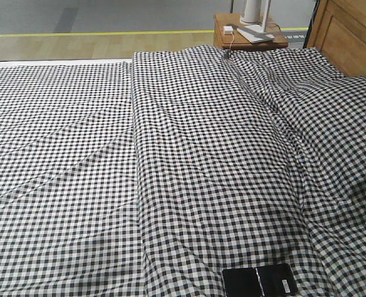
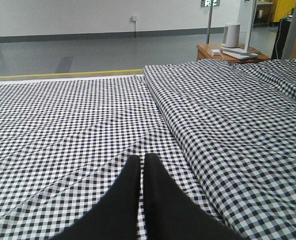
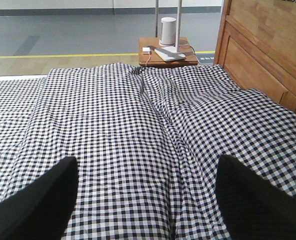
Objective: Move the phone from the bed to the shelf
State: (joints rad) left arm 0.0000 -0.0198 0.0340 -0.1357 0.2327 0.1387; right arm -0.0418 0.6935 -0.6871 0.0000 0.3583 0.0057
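Black-and-white gingham cloth covers the bed [image 1: 201, 154], which fills nearly the whole front-facing view. A second, thicker layer of the same cloth lies over the right part of the bed, and its raised edge runs from far to near just left of centre. The phone [image 1: 260, 281], a glossy black slab, lies flat on this thicker layer at the near edge of the front-facing view, right of centre. Its long side runs left to right, a faint seam crosses its face, and a small white sticker sits near its right end; nothing touches it. A brown wooden headboard [image 1: 350, 31] stands at the far right. Just left of it, beyond the far edge of the bed, is a small orange-brown nightstand [image 1: 221, 36] carrying a white cylinder [image 3: 168, 31] and a flat white device [image 3: 169, 54]. Grey floor [image 1: 109, 15] with a yellow line [image 1: 96, 33] lies beyond the bed. The left gripper [image 2: 142, 159] hangs over the flat left part of the bed, its dark fingers drawn together with only a thin slit between them and nothing held. The right gripper [image 3: 147, 165] hangs over the creased right part of the bed, its fingers [image 3: 43, 200] spread wide to either side of the view, with only cloth showing between them.
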